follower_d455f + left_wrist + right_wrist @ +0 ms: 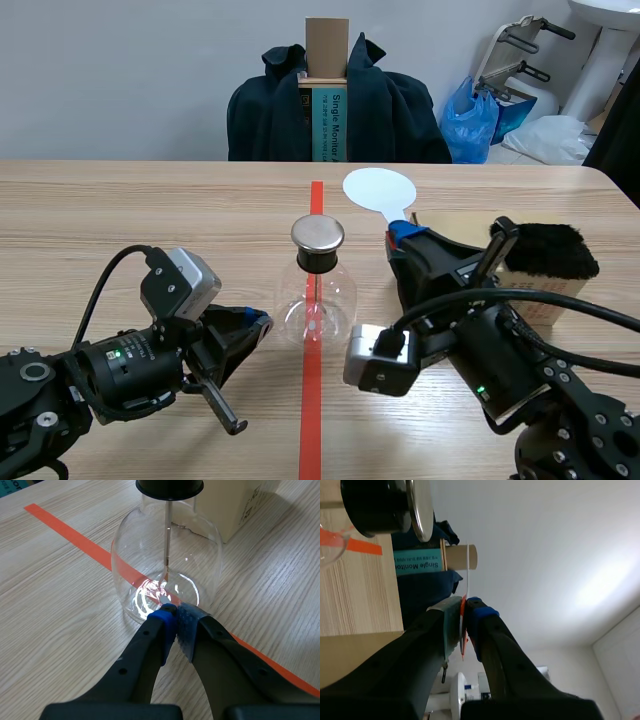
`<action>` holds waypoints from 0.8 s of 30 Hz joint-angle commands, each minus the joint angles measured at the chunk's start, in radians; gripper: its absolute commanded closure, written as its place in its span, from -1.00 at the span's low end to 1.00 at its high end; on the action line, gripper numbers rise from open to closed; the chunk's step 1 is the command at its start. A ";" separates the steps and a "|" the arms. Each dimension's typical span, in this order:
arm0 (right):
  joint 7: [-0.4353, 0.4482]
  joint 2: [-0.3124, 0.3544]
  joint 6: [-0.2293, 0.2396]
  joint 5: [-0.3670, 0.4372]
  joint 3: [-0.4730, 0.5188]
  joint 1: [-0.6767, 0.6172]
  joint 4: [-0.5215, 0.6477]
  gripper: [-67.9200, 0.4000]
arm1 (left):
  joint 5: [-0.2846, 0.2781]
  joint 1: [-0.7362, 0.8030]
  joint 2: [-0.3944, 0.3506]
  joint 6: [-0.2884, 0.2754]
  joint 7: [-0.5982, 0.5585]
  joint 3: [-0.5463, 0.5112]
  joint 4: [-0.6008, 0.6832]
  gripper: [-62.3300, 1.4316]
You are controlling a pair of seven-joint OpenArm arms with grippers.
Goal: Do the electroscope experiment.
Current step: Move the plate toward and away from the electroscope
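Observation:
The electroscope is a clear glass flask standing on the orange-red line, with a black stopper and a round metal disc on top. My left gripper is shut on nothing, its tips touching the flask's base in the left wrist view, where the gripper lies low on the table. My right gripper is shut on the handle of a white round paddle, held up just right of the disc. In the right wrist view the paddle shows edge-on between the fingers, with the disc beside it.
A tan box with a black fur pad on it stands behind my right arm; the same box shows behind the flask. Across the table a chair holds a dark jacket and a teal carton.

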 commanded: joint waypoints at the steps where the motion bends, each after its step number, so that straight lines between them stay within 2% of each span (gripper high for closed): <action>1: -0.021 0.003 -0.014 0.006 0.003 0.006 0.027 0.96 | -0.005 0.003 0.003 -0.001 -0.017 -0.009 0.018 0.90; 6: -0.069 0.003 -0.014 0.006 0.003 0.006 0.027 0.96 | -0.005 0.003 0.003 -0.001 -0.017 -0.009 0.018 0.90; 12: -0.056 0.003 -0.004 0.006 0.003 0.001 0.027 0.96 | -0.005 0.003 0.003 -0.001 -0.017 -0.009 0.018 0.90; 15: -0.017 0.003 0.016 0.006 0.003 0.001 0.027 0.96 | -0.005 0.003 0.003 -0.001 -0.017 -0.009 0.018 0.90; 24: 0.148 0.003 0.016 0.000 0.003 0.001 0.027 0.96 | -0.005 0.003 0.003 -0.001 -0.017 -0.009 0.018 0.90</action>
